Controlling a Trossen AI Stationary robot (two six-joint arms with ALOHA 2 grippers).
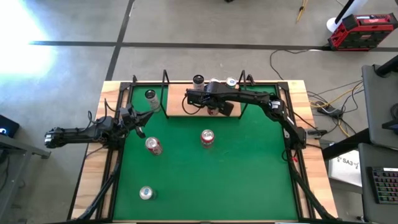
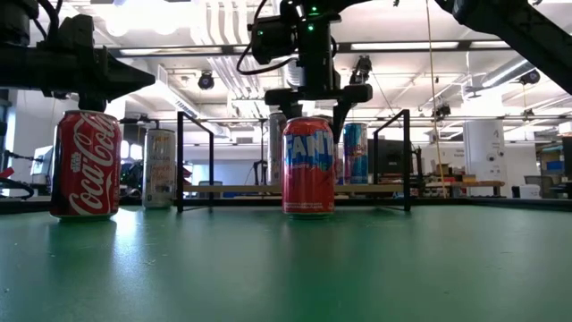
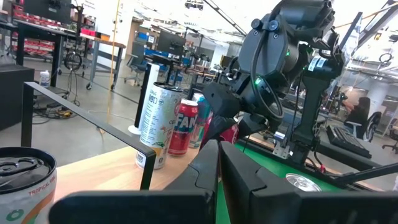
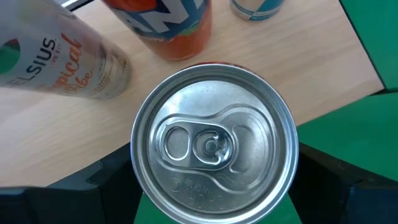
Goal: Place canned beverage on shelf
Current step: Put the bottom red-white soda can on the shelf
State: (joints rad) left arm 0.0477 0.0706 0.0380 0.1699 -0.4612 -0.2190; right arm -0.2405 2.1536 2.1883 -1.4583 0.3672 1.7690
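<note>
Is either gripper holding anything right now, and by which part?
The right gripper seems to clamp a can by its sides, over the shelf. The left gripper is shut, empty.

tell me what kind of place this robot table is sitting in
Probably a robotics lab or workshop, not a shop or home. Beyond the green mat lies a bare grey concrete floor with loose cables. The low view shows exposed ceiling ducts and strip lights, and the left wrist view shows black-framed workbenches.
</note>
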